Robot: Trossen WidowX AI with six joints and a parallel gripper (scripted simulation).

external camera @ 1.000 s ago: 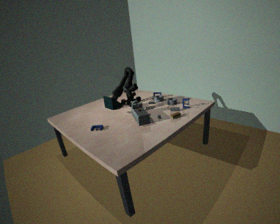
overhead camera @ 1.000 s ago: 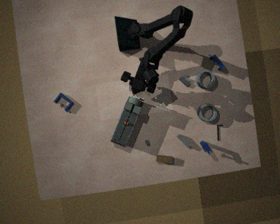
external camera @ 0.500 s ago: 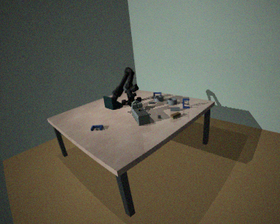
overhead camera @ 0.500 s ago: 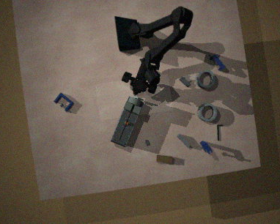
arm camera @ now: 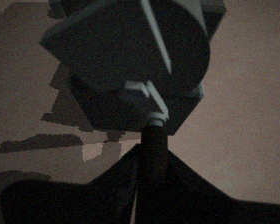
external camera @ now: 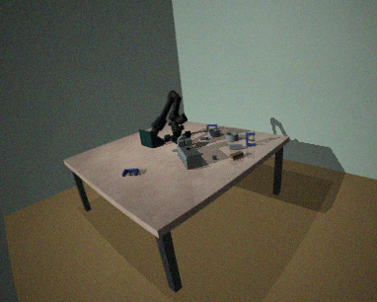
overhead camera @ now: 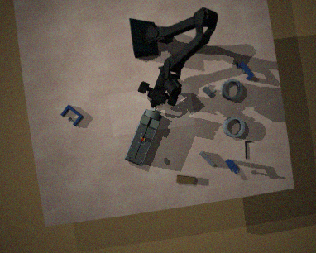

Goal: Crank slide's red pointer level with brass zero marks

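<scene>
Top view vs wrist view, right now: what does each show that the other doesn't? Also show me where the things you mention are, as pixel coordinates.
Top only: the red pointer (overhead camera: 142,140) on the machine's slide, two grey rings (overhead camera: 232,90) (overhead camera: 234,127), and the tan block (overhead camera: 186,179).
Wrist only: the dark handle (arm camera: 154,137) at the gripper's fingers, close up, plus the pale strips by the crank. Pointer is out of frame.
Both: the machine (overhead camera: 137,150) (arm camera: 136,50), the gripper (overhead camera: 154,107) (arm camera: 149,150) shut on the handle, and table top (overhead camera: 84,165) (arm camera: 246,125).
</scene>
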